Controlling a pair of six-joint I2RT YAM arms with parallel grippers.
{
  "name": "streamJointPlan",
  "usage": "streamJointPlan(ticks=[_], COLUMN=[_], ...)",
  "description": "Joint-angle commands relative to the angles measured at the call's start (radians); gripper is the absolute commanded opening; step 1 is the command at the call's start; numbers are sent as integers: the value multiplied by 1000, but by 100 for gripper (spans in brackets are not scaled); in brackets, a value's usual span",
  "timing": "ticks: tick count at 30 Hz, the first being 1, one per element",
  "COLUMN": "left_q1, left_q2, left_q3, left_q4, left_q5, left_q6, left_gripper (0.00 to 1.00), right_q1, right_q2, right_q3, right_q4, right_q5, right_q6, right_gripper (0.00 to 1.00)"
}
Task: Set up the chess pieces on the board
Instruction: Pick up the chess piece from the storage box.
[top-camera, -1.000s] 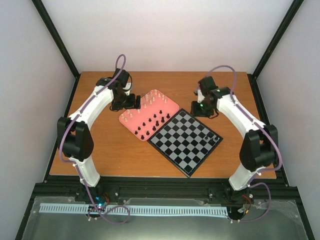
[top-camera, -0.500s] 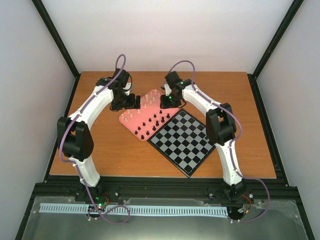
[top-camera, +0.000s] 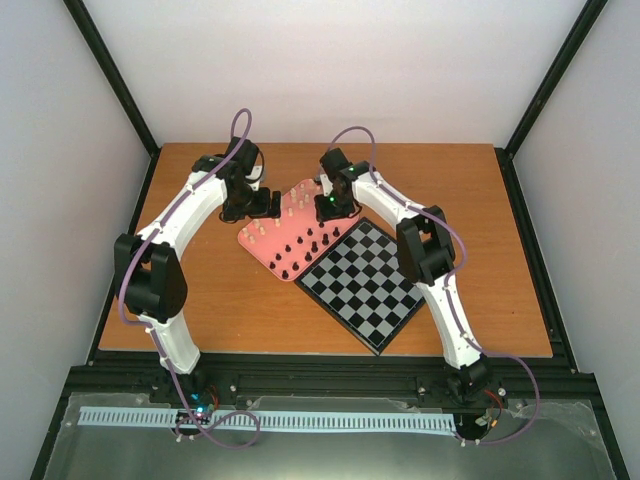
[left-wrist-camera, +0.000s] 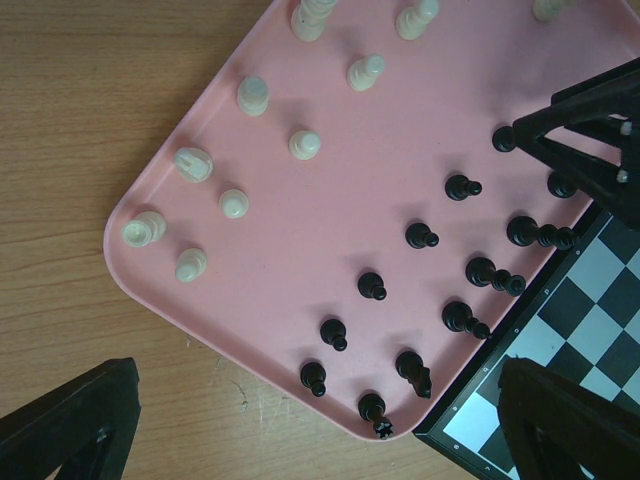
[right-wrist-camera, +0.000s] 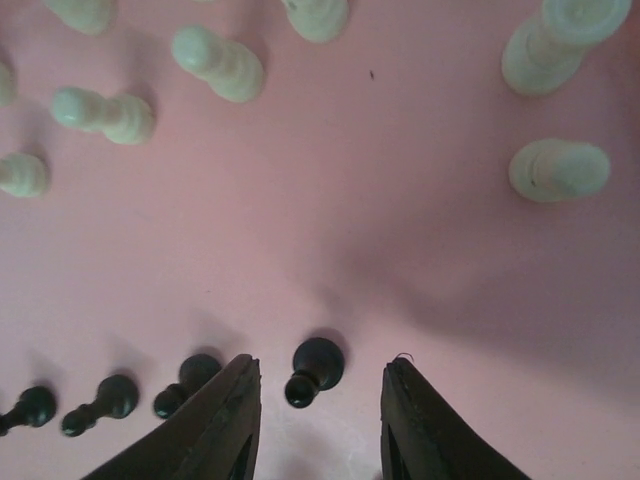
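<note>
The chess pieces stand in a pink tray (top-camera: 247, 240), cream ones (left-wrist-camera: 303, 145) on its far side and black ones (left-wrist-camera: 420, 236) on the side nearest the board (top-camera: 365, 285). My right gripper (top-camera: 323, 210) is low over the tray, open. Its fingertips (right-wrist-camera: 240, 385) straddle one black pawn (right-wrist-camera: 316, 370) without touching it, in the right wrist view (right-wrist-camera: 320, 368). My left gripper (top-camera: 270, 204) hovers high over the tray's left part, its jaws wide open with nothing between them (left-wrist-camera: 318, 375). The right arm hides part of the board's far right side.
The tray and board lie edge to edge on a brown wooden table (top-camera: 220, 300). A board corner (left-wrist-camera: 590, 300) shows beside the tray's rim. The right gripper's black fingers (left-wrist-camera: 585, 140) show at the right of the left wrist view. White walls enclose the table.
My right arm has swung left from the board's far corner to over the tray and come down around a black pawn, its jaws narrowing a little. The left arm has not moved.
</note>
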Motion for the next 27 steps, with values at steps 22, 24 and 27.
streamJointPlan(ticks=[22, 24, 27], left_q1=[5, 5, 5], left_q2=[-7, -8, -7], left_q3=[-2, -2, -5], left_q4=[18, 18, 19], left_q5=[0, 1, 1], left_q6=[-9, -9, -11], left_gripper=[100, 100, 100], right_q1=[17, 18, 19], right_q2=[90, 90, 90], right_q3=[111, 111, 110], right_q4=[-79, -80, -78], right_q5=[23, 21, 24], right_q6=[-28, -29, -26], right_gripper=[24, 24, 21])
